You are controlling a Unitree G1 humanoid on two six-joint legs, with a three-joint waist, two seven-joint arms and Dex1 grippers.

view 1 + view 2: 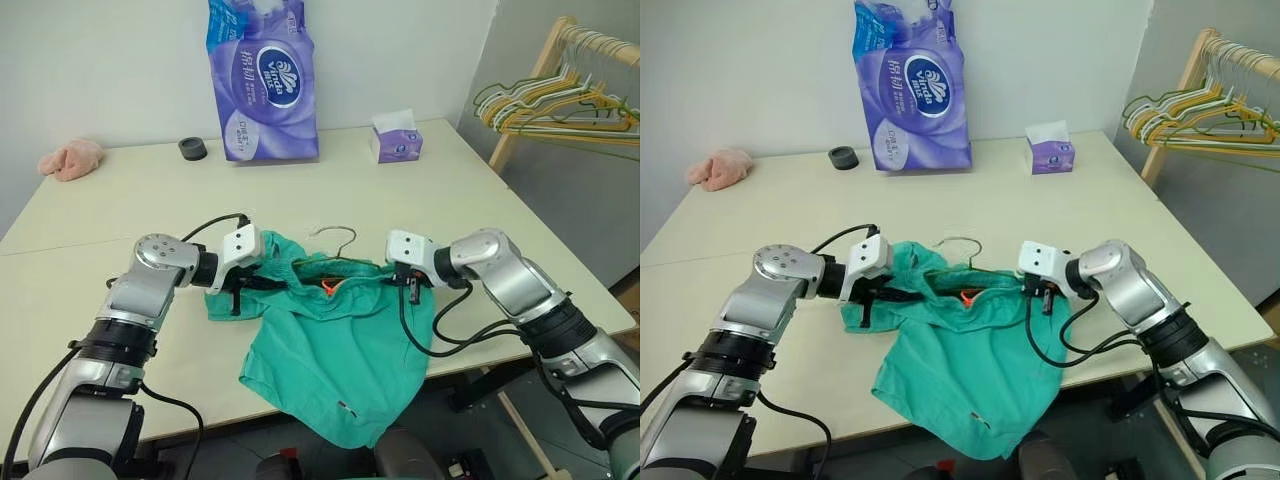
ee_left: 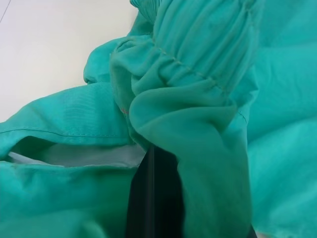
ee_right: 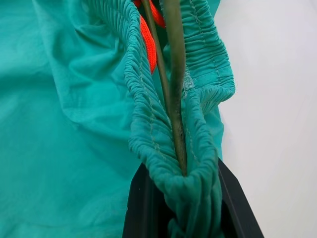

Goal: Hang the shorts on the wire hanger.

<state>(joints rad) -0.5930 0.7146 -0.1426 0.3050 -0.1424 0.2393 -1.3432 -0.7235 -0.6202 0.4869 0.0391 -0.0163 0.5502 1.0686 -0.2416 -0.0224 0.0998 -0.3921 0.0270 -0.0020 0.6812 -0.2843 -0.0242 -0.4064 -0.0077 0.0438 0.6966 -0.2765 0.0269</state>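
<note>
Inward-angled, both end effectors (image 1: 240,283) (image 1: 408,288) pinch the shorts' (image 1: 340,370) waistband ends.

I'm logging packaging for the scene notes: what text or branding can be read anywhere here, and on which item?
"Vinda": on the oval logo of the tall purple plastic tissue pack.
Other print on that pack: "棉韧" beside the logo; the rest too small to read.
Small purple tissue box: print unreadable.
Teal-green fabric shorts, dark label: unreadable.

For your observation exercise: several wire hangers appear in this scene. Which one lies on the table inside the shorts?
The dark wire hanger, its hook poking out above the teal shorts waistband. The yellow, green and white hangers hang on the wooden rack.
</note>
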